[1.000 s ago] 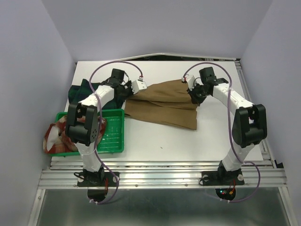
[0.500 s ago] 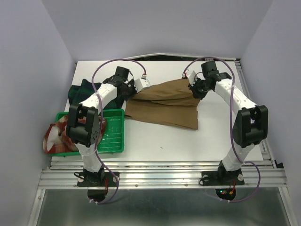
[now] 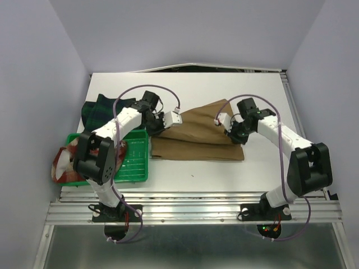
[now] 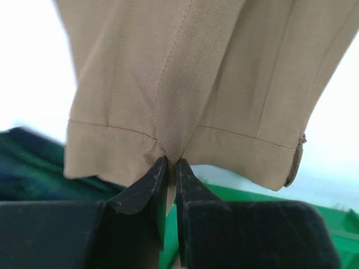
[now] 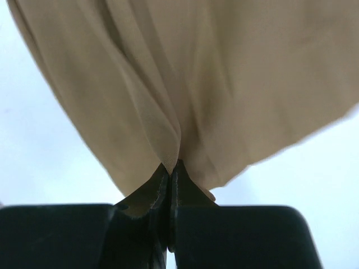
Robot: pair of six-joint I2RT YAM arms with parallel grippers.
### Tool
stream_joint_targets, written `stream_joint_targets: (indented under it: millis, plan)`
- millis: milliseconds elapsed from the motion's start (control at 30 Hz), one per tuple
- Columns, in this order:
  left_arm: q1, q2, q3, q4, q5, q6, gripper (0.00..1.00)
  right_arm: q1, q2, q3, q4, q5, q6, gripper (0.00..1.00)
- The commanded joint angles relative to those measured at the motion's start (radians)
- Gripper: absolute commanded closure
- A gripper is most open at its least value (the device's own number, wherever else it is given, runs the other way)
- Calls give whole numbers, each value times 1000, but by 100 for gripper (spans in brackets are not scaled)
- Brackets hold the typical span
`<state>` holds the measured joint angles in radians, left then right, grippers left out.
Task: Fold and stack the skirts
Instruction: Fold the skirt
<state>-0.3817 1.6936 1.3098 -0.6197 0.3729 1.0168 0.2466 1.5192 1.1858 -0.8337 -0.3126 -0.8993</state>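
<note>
Far left, the plaid skirt (image 3: 65, 168) lies bunched, half over the tray (image 3: 136, 161) edge. I have not touched it. Behind the tray, the tartan skirt (image 3: 96, 109) sits in a heap at the left edge of the table (image 3: 224, 175), also waiting.

The step in hand is the first fold of the tan skirt (image 3: 196, 128), which lies mid-table between the two arms. My left gripper (image 4: 171, 162) is clamped on its hem, jaws pressed together with a tuck of cloth pinched between them and the fabric hanging away from the tips. The left wrist view shows the green of the tray just below. My right gripper (image 5: 170, 167) is closed the same way on the skirt's right edge, a pleat of cloth gathered at the tips.

Next, as I judge it, I let go of both held points so the lifted layer comes down on the lower one. Both arms must stay level so the fold line stays straight. Then I pull clear without dragging the cloth.

Compared with a second ago, both grippers have come toward me from the far side of the skirt. The right arm has swung lower and further in. The skirt now reads as a tidier, more doubled shape, with its near right corner lying closer to me.
</note>
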Motion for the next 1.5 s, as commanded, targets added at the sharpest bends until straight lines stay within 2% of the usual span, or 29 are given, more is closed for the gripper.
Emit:
stream_joint_targets:
  millis: [0, 33, 100, 167, 233, 267, 300, 333, 500, 567, 700, 800, 867, 967, 1000, 1100, 1267, 1367, 1467]
  plan:
    - [-42, 3, -83, -57, -25, -15, 89, 40, 10, -169, 82, 41, 9, 99]
    - [-61, 9, -93, -52, -2, -27, 81, 40, 31, -187, 129, 59, 17, 99]
    - [-80, 8, -104, -38, 17, -58, 73, 40, 67, -196, 142, 110, 25, 99]
    - [-101, -9, -124, -31, 37, -76, 66, 40, 93, -183, 134, 124, 28, 91]
    - [-111, -41, -141, -28, 40, -78, 59, 40, 84, -166, 122, 112, 25, 65]
    - [-111, -54, -141, -28, 43, -78, 49, 40, 69, -158, 120, 104, 33, 49]
    - [-111, -67, -139, -29, 46, -81, 43, 40, 62, -141, 119, 102, 36, 30]
    - [-111, -93, -127, -31, 55, -98, 41, 40, 59, -129, 110, 101, 42, 28]
    - [-109, -132, -70, -9, 92, -193, 41, 40, 76, -32, 28, 35, 48, 27]
    - [-109, -120, -66, 29, 81, -219, 42, 40, 97, -37, 37, 29, 48, 30]
    - [-109, -55, -60, 67, 18, -267, 46, 31, 200, -49, 94, 139, 36, 43]
    - [-111, -17, -66, 97, -6, -287, 48, 10, 294, -28, 198, 193, 48, 45]
    - [-111, 3, -66, 100, 6, -307, 49, -1, 395, 32, 237, 213, 65, 46]
    - [-126, 17, -78, 103, 18, -337, 49, -24, 496, 213, 264, 230, 99, 49]
    - [-132, 18, -84, 115, 17, -348, 49, -38, 551, 301, 274, 239, 99, 49]
    - [-178, 38, -103, 123, 14, -388, 51, -47, 620, 431, 303, 254, 108, 49]
    - [-266, 75, -89, 159, 4, -457, 56, -47, 697, 650, 383, 282, 233, 36]
    - [-304, 87, -29, 202, 12, -546, 56, -56, 675, 696, 381, 310, 344, 31]
    - [-309, 63, 23, 255, 18, -681, 55, -88, 596, 638, 375, 307, 456, 27]
